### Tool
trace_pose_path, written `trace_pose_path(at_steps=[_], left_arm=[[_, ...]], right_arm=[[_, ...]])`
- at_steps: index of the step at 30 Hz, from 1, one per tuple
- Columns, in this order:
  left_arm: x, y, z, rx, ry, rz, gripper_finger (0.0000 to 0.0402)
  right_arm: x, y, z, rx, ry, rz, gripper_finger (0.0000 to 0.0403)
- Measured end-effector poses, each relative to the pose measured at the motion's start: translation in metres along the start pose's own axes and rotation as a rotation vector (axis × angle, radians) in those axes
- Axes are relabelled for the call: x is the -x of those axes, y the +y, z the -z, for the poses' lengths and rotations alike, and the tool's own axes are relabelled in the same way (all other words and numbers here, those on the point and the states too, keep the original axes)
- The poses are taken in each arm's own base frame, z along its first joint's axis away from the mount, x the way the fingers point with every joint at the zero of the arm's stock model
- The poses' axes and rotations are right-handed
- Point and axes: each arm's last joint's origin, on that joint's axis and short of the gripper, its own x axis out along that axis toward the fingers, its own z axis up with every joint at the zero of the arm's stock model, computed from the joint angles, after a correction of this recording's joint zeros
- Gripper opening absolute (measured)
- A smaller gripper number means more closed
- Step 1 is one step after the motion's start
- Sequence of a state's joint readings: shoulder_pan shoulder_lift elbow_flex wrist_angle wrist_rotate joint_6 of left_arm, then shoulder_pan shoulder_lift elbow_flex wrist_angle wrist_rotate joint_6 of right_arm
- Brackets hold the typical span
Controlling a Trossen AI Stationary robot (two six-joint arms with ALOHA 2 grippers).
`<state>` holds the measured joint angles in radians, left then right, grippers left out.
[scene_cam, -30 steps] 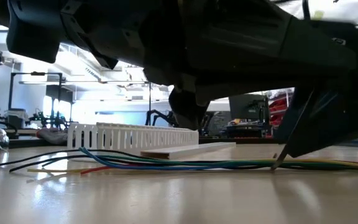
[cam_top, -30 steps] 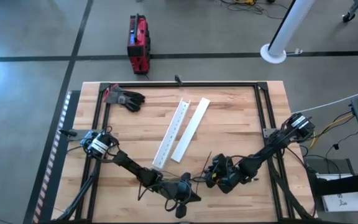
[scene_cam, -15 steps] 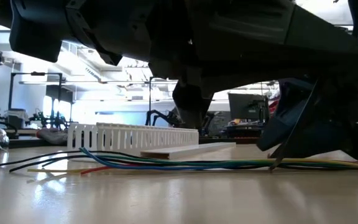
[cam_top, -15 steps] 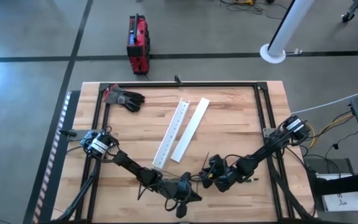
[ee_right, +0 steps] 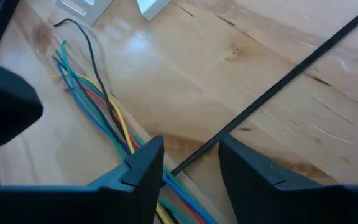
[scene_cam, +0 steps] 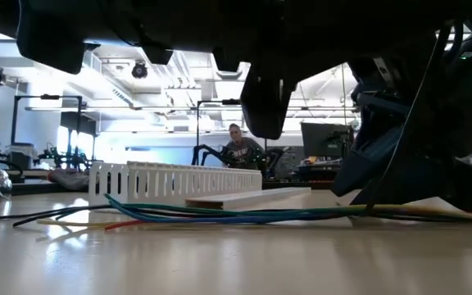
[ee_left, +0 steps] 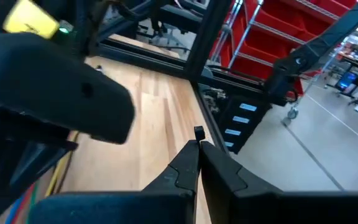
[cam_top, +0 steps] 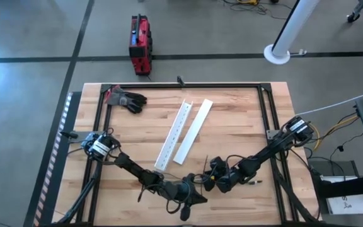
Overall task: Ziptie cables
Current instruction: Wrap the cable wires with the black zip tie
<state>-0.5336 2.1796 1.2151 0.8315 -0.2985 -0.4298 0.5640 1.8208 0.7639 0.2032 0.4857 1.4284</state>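
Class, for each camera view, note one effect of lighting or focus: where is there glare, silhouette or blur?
Low view: both arms are black silhouettes against bright ceiling lights. Right wrist view: glare on the pale wooden table beside the thin coloured cables. Left wrist view: the near dark housing is blurred.

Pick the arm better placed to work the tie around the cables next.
Right, probably. Its end effector is open astride the black tie, just over the cables. The left end effector is shut and points off the table edge.
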Motion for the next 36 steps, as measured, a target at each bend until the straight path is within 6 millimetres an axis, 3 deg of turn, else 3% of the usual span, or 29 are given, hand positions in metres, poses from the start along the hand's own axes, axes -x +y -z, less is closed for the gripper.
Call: trace_pose_path(at_steps=[4, 10, 16, 21, 26, 32, 36], left_arm=[[0.005, 0.001, 0.006, 0.021, -0.006, -0.039, 0.0000], [0.019, 0.001, 0.016, 0.076, -0.066, -0.001, 0.0000], [0.029, 0.006, 0.025, 0.100, -0.079, -0.011, 0.0000], [0.030, 0.005, 0.027, 0.102, -0.077, -0.011, 0.0000], [0.031, 0.005, 0.028, 0.114, -0.089, -0.041, 0.0000], [0.032, 0.005, 0.029, 0.119, -0.092, -0.059, 0.0000], [0.032, 0.006, 0.030, 0.122, -0.094, -0.071, 0.0000]], right_arm=[[0.006, 0.002, -0.005, 0.040, 0.012, 0.006, 0.0132], [0.024, -0.002, -0.028, 0.136, -0.051, 0.122, 0.0124], [0.019, -0.008, -0.043, 0.283, -0.057, 0.173, 0.0144], [0.014, -0.017, -0.044, 0.301, -0.040, 0.204, 0.0178], [0.025, -0.029, -0.037, 0.267, -0.068, 0.214, 0.0207], [0.034, -0.057, -0.035, 0.248, -0.133, 0.261, 0.0229], [0.028, -0.070, -0.034, 0.183, -0.163, 0.139, 0.0230]])
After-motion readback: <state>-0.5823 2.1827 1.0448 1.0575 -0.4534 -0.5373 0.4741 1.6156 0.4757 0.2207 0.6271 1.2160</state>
